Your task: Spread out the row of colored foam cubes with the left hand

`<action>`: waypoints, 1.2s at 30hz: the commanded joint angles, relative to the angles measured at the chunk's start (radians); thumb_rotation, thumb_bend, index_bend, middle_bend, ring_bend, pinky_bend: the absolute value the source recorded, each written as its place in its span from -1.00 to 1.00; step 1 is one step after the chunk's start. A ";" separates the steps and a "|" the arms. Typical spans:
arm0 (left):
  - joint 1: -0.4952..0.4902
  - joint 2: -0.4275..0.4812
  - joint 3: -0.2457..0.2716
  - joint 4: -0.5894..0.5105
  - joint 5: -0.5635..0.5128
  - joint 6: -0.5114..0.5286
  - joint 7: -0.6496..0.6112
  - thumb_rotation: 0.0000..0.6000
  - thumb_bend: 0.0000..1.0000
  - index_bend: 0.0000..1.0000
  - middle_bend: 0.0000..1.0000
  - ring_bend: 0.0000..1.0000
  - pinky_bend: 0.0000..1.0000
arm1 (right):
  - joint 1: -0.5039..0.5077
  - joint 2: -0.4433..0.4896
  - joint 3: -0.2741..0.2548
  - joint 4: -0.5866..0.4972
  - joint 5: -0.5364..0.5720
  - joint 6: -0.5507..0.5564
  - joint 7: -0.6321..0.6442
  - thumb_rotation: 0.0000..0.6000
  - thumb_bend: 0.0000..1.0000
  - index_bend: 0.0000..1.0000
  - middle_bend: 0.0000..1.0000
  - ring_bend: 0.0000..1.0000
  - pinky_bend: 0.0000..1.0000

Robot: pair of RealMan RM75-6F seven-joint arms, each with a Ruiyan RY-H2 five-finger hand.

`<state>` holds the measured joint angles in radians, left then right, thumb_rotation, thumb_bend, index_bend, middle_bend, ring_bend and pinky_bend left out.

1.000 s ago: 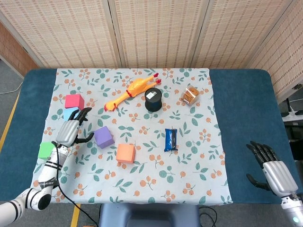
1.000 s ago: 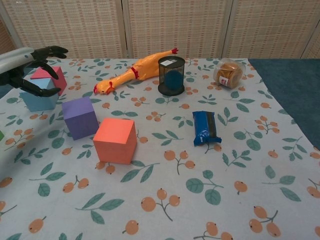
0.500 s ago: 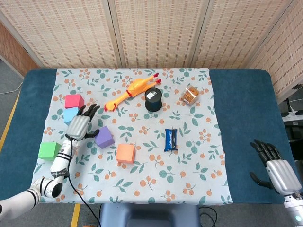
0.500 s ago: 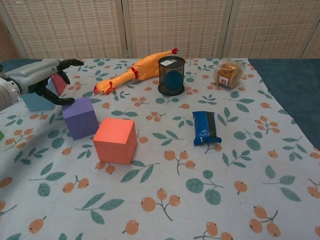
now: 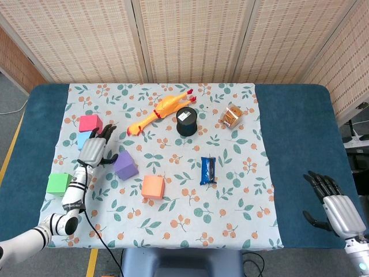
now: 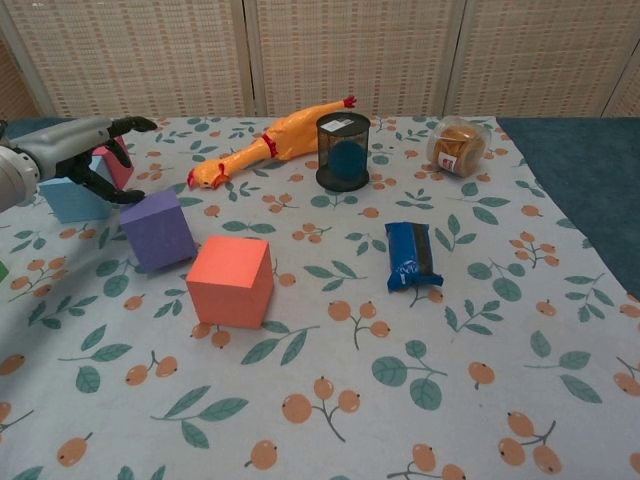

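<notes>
Colored foam cubes lie along the left of the cloth: a pink cube [image 5: 90,123], a light blue cube [image 6: 72,198], a purple cube [image 5: 125,165], an orange cube [image 5: 153,186] and a green cube [image 5: 58,183]. My left hand [image 5: 95,149] hovers with fingers spread between the blue and purple cubes, holding nothing; in the chest view the left hand [image 6: 72,155] partly hides the pink cube [image 6: 118,163]. A fingertip reaches close to the purple cube [image 6: 158,230]. My right hand [image 5: 334,209] hovers open at the table's near right corner.
A rubber chicken [image 5: 159,112], a black cup [image 5: 186,120] and a jar of biscuits [image 5: 231,115] sit at the back of the floral cloth. A blue snack packet [image 5: 208,170] lies mid-table. Bare blue table [image 5: 300,133] stretches to the right.
My left hand swung right from over the blue cube toward the purple cube, then drew slightly back. The purple cube has shifted a little toward the far side. The right hand stayed at about the same height.
</notes>
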<state>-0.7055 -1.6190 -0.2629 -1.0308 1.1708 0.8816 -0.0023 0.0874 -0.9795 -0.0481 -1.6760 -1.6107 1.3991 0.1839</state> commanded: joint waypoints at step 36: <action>0.143 0.213 0.036 -0.164 -0.225 0.063 0.270 1.00 -0.43 -1.00 -0.66 -0.29 -1.00 | -0.007 0.007 -0.004 -0.005 -0.018 0.020 0.004 1.00 -0.54 -1.00 -1.00 -1.00 -1.00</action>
<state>-0.5974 -1.4498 -0.2365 -1.1508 0.9707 0.9420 0.2774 0.0803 -0.9719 -0.0517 -1.6809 -1.6287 1.4197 0.1885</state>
